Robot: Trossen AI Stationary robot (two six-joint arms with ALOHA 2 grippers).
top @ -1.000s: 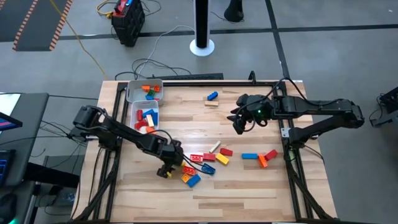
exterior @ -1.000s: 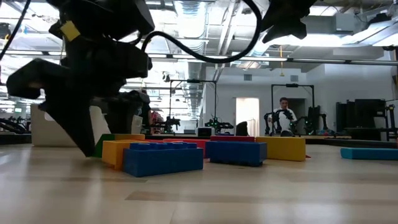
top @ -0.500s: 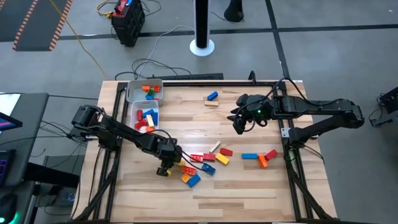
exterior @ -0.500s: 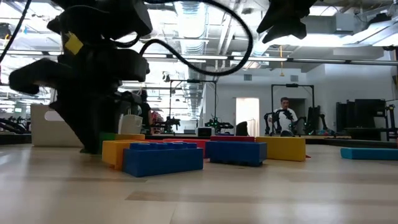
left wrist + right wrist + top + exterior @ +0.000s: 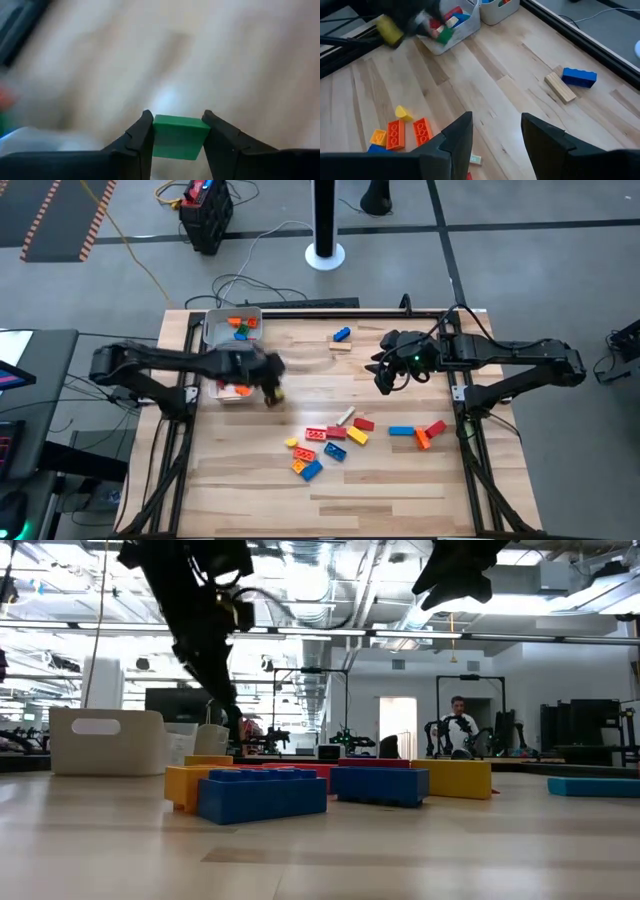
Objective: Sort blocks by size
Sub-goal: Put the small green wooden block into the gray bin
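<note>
- Overhead, we see the left gripper (image 5: 268,376) blurred at centre-left of the frame, above the wooden table (image 5: 330,480) just right of the nearer white tray (image 5: 214,394); what it carries does not show from up here.
- We see a second white tray (image 5: 212,327) behind the first, holding orange, blue and green blocks, and the nearer tray shows red and blue ones.
- We count a loose cluster of blocks (image 5: 325,442) at lower centre, red, yellow, orange and blue, with a pale tan bar (image 5: 345,416) just above it.
- Further right lie a light blue bar (image 5: 401,430) and an orange brick (image 5: 422,439); a blue brick (image 5: 342,334) and a tan block (image 5: 340,346) sit near the table's far edge.
- The right gripper (image 5: 384,381) hangs at centre-right, well apart from every block.
- At table level, we see a blue brick (image 5: 262,794) in front at centre-left, an orange-yellow one (image 5: 184,783) touching its left side, and a yellow brick (image 5: 460,778) to the right.
- A white tray (image 5: 106,741) stands at left, and a person (image 5: 458,727) sits far back in the room.
- From the left wrist, we see its fingers (image 5: 141,137) clamped on a green block (image 5: 178,137), one at each side.
- From the right wrist, we see its fingers (image 5: 457,137) standing apart with nothing between them, bare table beyond, and a blue brick (image 5: 579,77) beside a tan block (image 5: 560,86) at right.
</note>
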